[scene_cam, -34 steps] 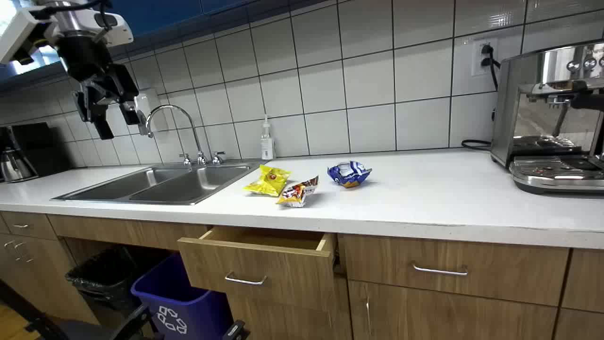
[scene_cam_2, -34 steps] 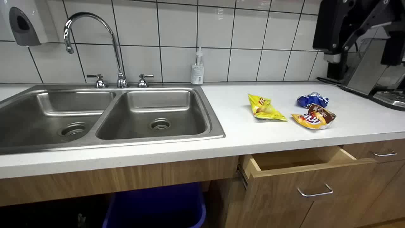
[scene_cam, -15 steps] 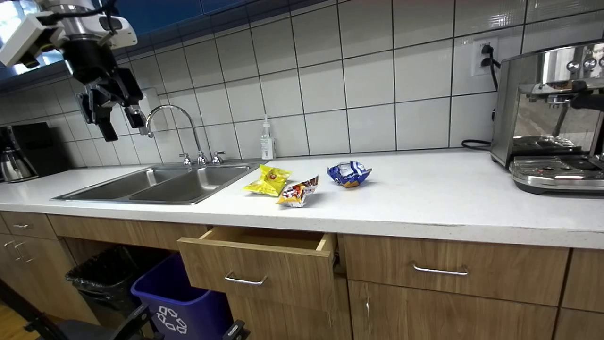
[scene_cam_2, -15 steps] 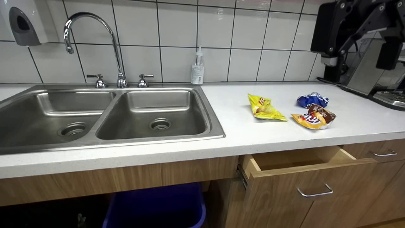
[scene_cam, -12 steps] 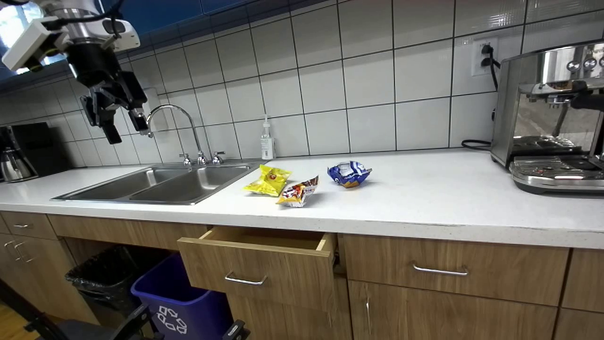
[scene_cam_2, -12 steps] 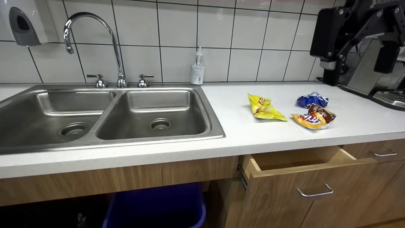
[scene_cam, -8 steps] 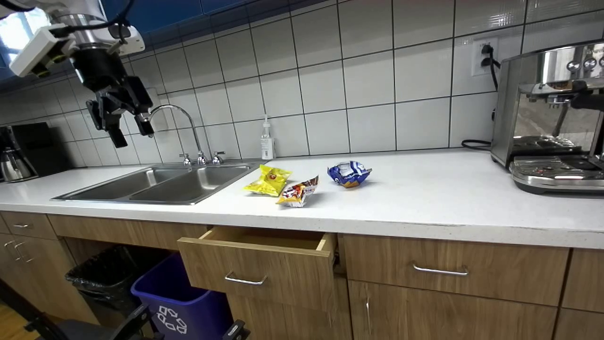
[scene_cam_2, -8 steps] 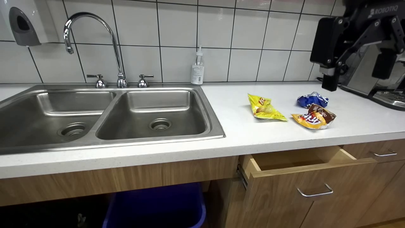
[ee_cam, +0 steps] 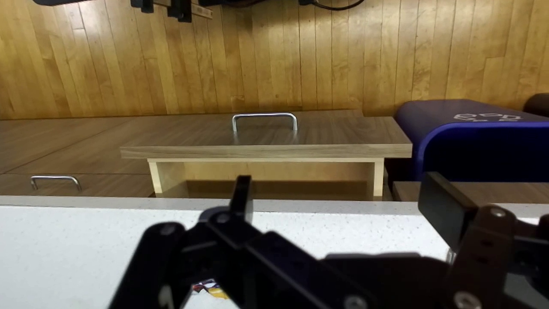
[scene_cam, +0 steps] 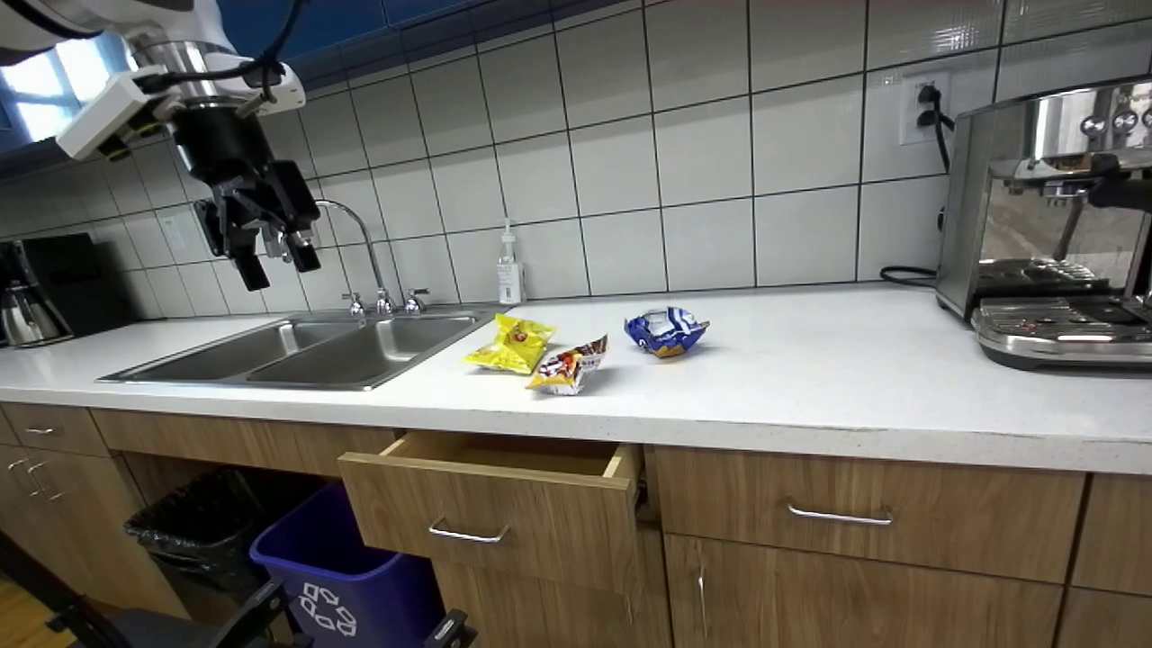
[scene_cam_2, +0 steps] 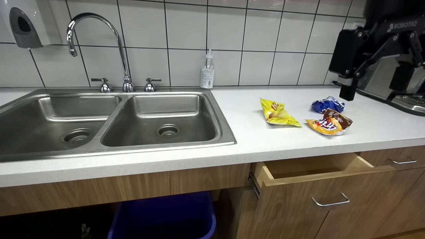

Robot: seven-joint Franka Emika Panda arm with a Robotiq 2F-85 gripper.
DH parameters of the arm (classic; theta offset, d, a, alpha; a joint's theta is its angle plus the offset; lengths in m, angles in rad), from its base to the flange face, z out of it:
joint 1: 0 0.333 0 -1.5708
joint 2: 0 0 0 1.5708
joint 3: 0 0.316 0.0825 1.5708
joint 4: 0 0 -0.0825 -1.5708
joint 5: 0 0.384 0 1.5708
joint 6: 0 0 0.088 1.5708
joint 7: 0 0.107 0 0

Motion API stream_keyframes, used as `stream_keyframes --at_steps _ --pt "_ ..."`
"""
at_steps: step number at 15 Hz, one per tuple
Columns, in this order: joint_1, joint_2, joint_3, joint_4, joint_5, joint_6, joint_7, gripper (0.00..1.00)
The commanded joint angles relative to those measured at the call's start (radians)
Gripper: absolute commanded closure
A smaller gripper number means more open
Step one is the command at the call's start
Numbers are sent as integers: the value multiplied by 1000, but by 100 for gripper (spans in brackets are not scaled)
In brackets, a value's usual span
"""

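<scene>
A kitchen worktop scene, this, with a white tiled wall (scene_cam: 702, 162) at the back and a long white countertop (scene_cam: 837, 369) running along it. High over that countertop hangs the black Robotiq gripper (scene_cam: 281, 269), pointing downward at a slight tilt, and look at those fingers (scene_cam_2: 348, 92): spread wide, nothing held between them, clear of every surface! In the wrist view the pulled-out wooden drawer (ee_cam: 326, 133) fills the middle, its metal handle (ee_cam: 263, 114) on the far side and the countertop edge cutting across on the near side.

Down on the countertop, below the gripper and apart from it, it goes like this: the yellow chip bag (scene_cam_2: 279, 114) lying beside the double-basin steel sink (scene_cam_2: 224, 132), the orange-and-brown snack bag (scene_cam_2: 332, 122) nearest the front edge, just above and behind the drawer, and the crumpled blue bag (scene_cam_2: 327, 105) farther back, toward the espresso machine (scene_cam: 1044, 216).

Out wider we go, and a chrome faucet (scene_cam_2: 121, 49) arches over the sink, with a clear pump bottle (scene_cam_2: 207, 77) upright by the wall at the sink's back corner. A wall-mounted dispenser (scene_cam_2: 36, 26) peeks in at the edge of an exterior view, and a wall outlet (scene_cam: 911, 112) sits beside the espresso machine. Under the countertop, a blue recycling bin (scene_cam: 387, 594) stands next to a trash can (scene_cam: 171, 540) lined in black, and in the wrist view the wood-plank floor (ee_cam: 279, 56) spreads out past the drawer front
</scene>
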Motion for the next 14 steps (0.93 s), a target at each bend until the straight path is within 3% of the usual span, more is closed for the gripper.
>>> stream_keyframes --at_steps 1,14 --pt "-5 -10 -31 -25 -17 38 -39 0" --pt "-26 8 -76 -109 -68 185 -72 0"
